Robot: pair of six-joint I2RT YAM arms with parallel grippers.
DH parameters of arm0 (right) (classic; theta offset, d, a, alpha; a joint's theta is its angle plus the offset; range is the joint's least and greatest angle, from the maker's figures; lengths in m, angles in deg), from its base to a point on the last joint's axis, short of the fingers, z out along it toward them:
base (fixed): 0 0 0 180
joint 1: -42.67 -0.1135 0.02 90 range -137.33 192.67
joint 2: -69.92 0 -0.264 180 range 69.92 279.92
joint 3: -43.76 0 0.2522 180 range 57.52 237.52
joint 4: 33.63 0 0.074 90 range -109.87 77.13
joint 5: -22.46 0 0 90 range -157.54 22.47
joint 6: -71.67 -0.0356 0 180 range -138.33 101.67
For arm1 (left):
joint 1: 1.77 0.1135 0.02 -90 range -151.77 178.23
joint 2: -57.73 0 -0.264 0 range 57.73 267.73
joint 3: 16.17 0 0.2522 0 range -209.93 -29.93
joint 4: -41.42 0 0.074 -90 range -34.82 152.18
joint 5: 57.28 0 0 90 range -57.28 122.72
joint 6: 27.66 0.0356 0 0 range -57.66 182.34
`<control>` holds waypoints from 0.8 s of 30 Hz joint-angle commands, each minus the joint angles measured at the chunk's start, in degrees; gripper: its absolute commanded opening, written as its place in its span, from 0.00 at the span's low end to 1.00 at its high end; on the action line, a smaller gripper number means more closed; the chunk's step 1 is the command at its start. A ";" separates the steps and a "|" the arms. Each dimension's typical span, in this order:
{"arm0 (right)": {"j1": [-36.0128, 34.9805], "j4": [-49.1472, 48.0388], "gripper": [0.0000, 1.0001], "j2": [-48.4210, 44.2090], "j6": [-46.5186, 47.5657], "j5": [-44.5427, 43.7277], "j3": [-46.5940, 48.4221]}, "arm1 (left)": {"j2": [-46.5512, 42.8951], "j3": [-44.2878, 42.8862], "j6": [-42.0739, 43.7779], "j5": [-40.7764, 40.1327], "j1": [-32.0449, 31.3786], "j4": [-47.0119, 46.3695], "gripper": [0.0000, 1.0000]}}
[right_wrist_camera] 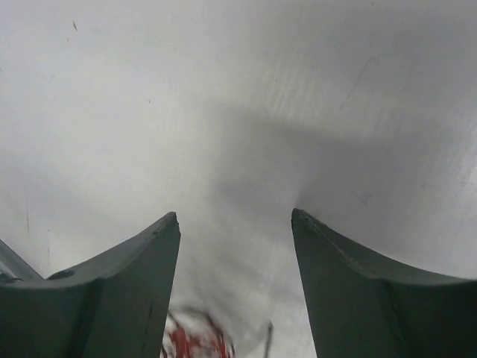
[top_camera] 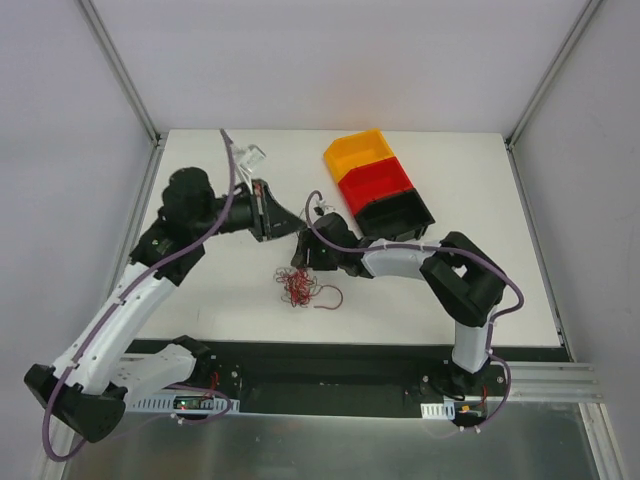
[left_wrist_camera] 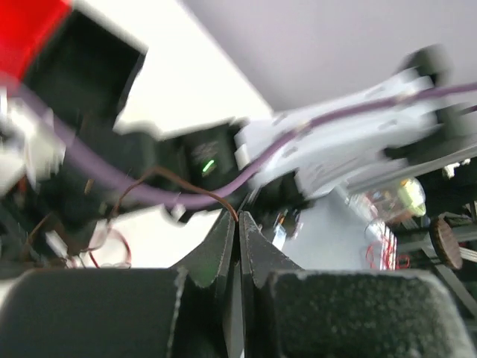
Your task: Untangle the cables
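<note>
The cables (top_camera: 300, 289) lie as a small loose heap of red and orange curls on the white table (top_camera: 480, 210), just in front of the two wrists and well apart from the stacked orange, red and black bins (top_camera: 377, 187). One strand is lifted clear. A dark red-brown wire (left_wrist_camera: 173, 176) arches through the air in the left wrist view and ends at the tips of the left gripper (left_wrist_camera: 238, 224), whose fingers are pressed together on it. The right gripper (right_wrist_camera: 235, 216) hangs over bare table with its fingers spread and nothing between them, and a blur of red wire shows at the bottom edge of its view. These wires look almost weightless, thin and springy, so they will probably snag on one another and drag the whole heap rather than slide free, and a pinch could slip off. The best hold is likely near a free end or on an outlying loop, such as the curl at the heap's right edge.
</note>
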 commanded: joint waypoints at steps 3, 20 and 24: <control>2.17 0.66 0.63 -5.56 1.16 -9.62 -5.14 | 1.27 -31.62 5.91 -2.61 -0.18 5.01 0.00; 7.54 5.58 0.83 -22.16 11.70 -0.33 -9.47 | 10.16 -54.63 9.01 -13.26 -0.09 14.16 0.00; 7.45 1.39 0.89 -28.23 12.06 7.58 -10.86 | 9.01 -44.62 7.42 -13.17 -0.09 12.85 0.00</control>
